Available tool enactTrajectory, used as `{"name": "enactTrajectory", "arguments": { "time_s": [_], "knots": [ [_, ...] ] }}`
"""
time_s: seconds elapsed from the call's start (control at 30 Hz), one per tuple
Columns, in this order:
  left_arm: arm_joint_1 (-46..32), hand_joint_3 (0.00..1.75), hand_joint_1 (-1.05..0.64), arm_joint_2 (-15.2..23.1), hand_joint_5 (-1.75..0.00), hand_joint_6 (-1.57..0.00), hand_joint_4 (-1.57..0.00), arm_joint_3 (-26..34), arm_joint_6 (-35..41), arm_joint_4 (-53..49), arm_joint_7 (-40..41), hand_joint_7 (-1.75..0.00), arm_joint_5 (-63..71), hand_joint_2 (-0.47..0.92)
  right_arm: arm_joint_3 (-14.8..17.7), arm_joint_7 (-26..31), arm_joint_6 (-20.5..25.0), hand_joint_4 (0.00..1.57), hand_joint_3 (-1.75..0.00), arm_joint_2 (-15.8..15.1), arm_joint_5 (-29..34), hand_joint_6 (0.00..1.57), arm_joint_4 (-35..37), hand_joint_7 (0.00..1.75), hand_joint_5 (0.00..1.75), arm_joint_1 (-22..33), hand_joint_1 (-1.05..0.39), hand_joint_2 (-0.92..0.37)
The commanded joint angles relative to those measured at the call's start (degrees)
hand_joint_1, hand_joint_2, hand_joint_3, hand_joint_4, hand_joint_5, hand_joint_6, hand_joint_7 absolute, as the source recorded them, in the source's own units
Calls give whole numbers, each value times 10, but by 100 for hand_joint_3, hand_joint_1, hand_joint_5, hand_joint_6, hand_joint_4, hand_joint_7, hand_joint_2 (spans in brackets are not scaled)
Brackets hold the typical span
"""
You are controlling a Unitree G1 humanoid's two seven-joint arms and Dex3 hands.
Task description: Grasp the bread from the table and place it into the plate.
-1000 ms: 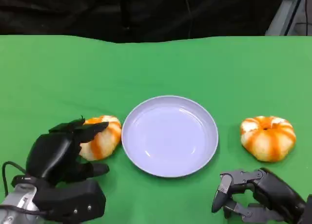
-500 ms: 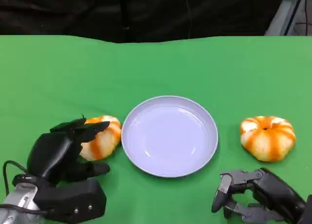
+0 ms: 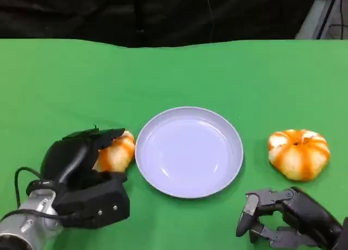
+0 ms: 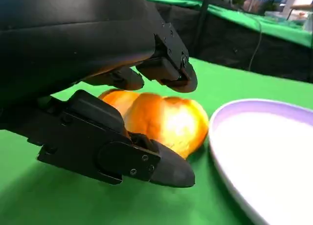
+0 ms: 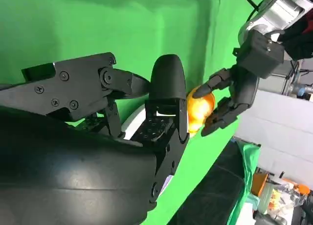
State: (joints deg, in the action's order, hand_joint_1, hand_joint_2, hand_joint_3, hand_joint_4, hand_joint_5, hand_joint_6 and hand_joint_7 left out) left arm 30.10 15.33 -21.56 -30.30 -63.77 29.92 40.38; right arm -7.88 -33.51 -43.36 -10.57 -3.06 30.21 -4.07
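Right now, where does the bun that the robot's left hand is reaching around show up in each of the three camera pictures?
Head view: the left bread lies at lower left, beside the plate, under the left hand.
Left wrist view: centre, between the black fingers.
Right wrist view: small orange patch at right, inside the left hand.
Shared landmark: the plate's rim next to it.
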Motion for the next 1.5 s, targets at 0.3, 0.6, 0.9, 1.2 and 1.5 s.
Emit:
{"name": "enactTrajectory", "arguments": {
  "time_s": [0.3,0.6,0.9,1.2,1.5],
  "knots": [
    [14,4,-55,4,-1,-52,-47,-15,-1,-24,-1,0,-12,88,2,3,1,73,-49,-9,-1,82,-6,105,155,6,-5,-91],
    [18,1,0,6,0,-51,-46,-25,0,-37,-9,0,-19,84,2,3,4,73,-50,-10,0,82,-10,105,155,8,-5,-90],
    [18,1,1,7,-2,-53,-50,-35,10,-38,-4,-1,-19,86,2,3,5,72,-51,-9,-2,82,-11,105,156,9,-5,-90],
    [18,0,-6,-10,-84,-125,-89,-25,13,-45,47,-6,-29,90,2,2,4,73,-51,-9,-2,83,-8,105,155,7,-4,-89],
    [18,0,-4,-15,-136,-128,-67,-25,6,-51,70,-9,-37,89,2,1,2,73,-52,-9,-3,82,-7,106,155,7,-4,-89]
  ]
}}
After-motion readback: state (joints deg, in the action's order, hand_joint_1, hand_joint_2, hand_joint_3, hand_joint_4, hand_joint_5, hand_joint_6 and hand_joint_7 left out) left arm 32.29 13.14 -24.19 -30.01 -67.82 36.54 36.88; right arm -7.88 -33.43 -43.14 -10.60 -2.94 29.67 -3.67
